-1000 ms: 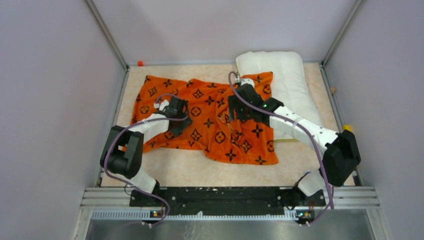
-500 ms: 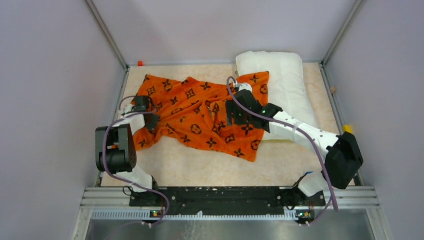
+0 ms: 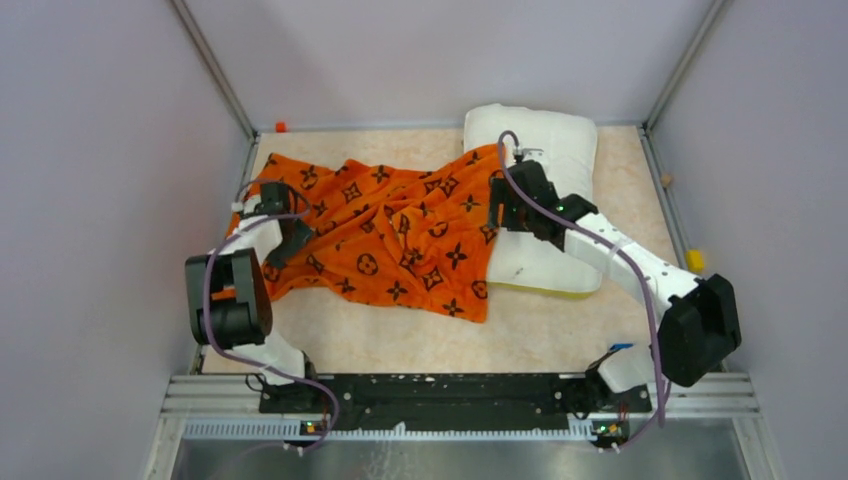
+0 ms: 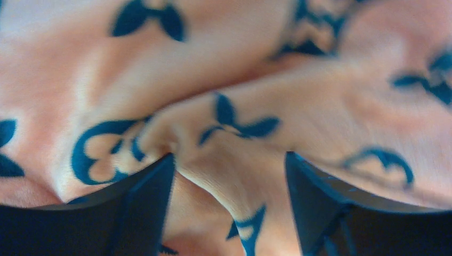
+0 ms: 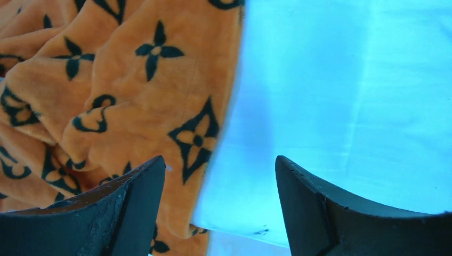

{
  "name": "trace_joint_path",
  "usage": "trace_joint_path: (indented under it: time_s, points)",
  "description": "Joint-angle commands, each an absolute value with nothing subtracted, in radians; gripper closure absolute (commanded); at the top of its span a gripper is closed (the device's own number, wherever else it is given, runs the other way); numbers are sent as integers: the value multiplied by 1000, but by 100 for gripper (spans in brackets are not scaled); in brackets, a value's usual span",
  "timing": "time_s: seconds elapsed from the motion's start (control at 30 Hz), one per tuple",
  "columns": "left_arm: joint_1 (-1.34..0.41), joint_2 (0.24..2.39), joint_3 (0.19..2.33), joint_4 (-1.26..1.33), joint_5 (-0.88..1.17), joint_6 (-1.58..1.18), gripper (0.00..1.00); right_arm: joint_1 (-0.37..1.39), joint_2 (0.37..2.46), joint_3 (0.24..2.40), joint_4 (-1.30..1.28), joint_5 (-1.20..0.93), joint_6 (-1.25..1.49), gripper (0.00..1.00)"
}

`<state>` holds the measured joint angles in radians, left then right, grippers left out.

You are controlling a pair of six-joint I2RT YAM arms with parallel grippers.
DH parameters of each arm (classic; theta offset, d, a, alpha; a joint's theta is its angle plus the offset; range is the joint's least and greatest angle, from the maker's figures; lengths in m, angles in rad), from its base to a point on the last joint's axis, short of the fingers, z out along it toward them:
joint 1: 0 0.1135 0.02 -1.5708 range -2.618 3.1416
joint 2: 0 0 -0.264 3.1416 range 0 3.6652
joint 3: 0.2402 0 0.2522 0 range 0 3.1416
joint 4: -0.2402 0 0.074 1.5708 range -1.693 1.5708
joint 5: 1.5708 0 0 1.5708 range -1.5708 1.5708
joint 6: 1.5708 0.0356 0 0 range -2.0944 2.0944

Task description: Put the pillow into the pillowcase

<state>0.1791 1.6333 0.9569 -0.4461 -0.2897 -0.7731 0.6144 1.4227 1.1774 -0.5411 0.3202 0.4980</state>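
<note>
Right gripper [image 5: 218, 160] gapes over the pillowcase [image 5: 133, 96] edge on the pillow [image 5: 346, 80]; left gripper [image 4: 229, 160] gapes too; best pinch one layer only.

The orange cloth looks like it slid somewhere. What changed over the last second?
The pillowcase was dragged left with the left gripper, which went from the cloth's middle to its left edge; its jaws now stand open over a fold. More of the pillow is uncovered. The right gripper, open throughout, shifted right to where cloth meets pillow. The pillow stayed outside the case, roughly in place.
</note>
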Motion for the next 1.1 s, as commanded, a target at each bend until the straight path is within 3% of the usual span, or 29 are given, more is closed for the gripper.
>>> trace_joint_path:
  time_s: [0.0, 0.1, 0.27, 0.47, 0.83, 0.9, 0.93, 1.07]
  points:
    - [69, 1511, 997, -413, -160, -541, 12, 532, 1406, 1153, -523, 278, 478, 25]
    - [-51, 1413, 1006, -390, -111, -437, 1, 459, 1401, 1153, -522, 253, 466, 25]
    - [-346, 1410, 1093, -386, -19, -396, 1, 414, 1392, 1152, -539, 241, 464, 24]
    - [-647, 1601, 1287, -381, -27, -395, 1, 382, 1349, 1114, -566, 230, 487, 25]
    - [-798, 1901, 1523, -341, 35, -363, 3, 380, 1296, 1067, -618, 249, 459, 23]
    - [-798, 1942, 1553, -358, 27, -364, 15, 382, 1313, 1065, -608, 239, 442, 22]
    - [-797, 1955, 1562, -368, 13, -374, 26, 384, 1324, 1067, -604, 232, 431, 22]
    - [-748, 1926, 1556, -410, -62, -415, 86, 428, 1388, 1087, -591, 234, 369, 20]
